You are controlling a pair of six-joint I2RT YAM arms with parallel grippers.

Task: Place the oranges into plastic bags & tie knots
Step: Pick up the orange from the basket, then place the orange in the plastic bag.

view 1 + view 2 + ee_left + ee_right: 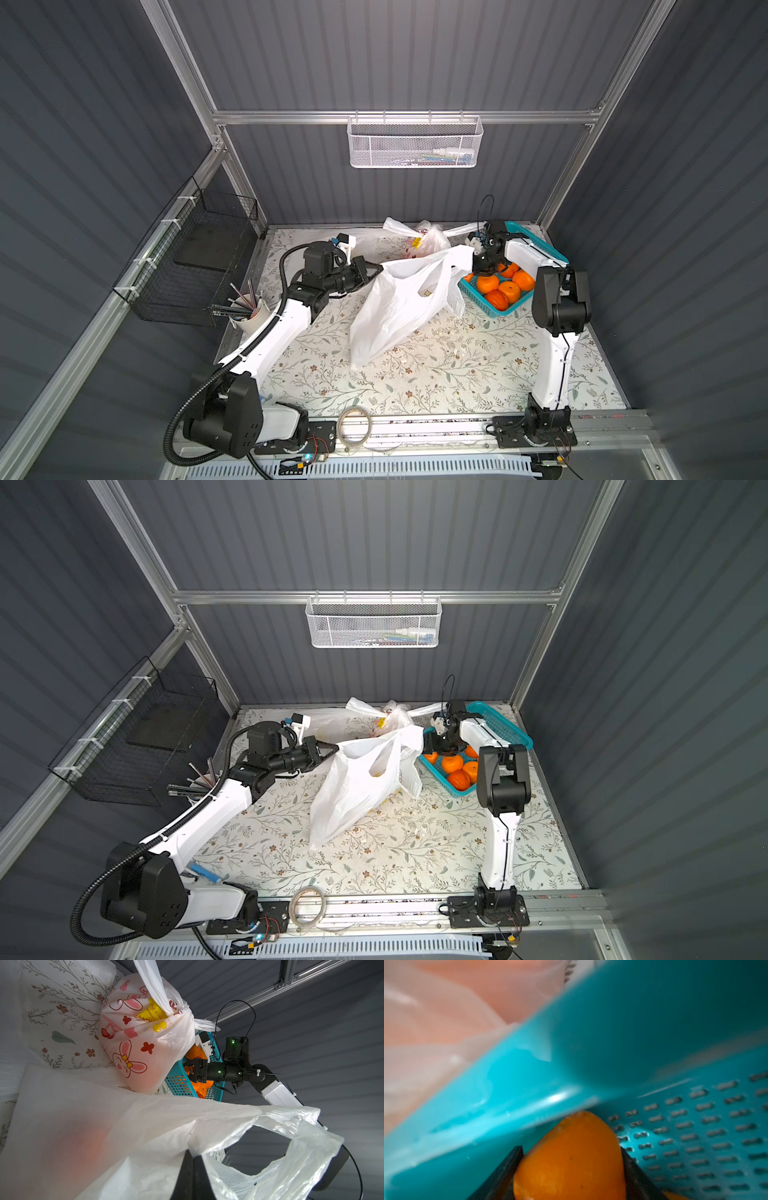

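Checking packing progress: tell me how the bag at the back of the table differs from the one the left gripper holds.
The back bag is knotted shut; the held bag gapes open, its handle loop untied. The back bag bulges full and round; the held bag hangs slack, pinched at its rim by the left gripper. Both are thin translucent white plastic bags.

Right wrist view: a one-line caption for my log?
Right gripper clamps an orange inside the teal basket.
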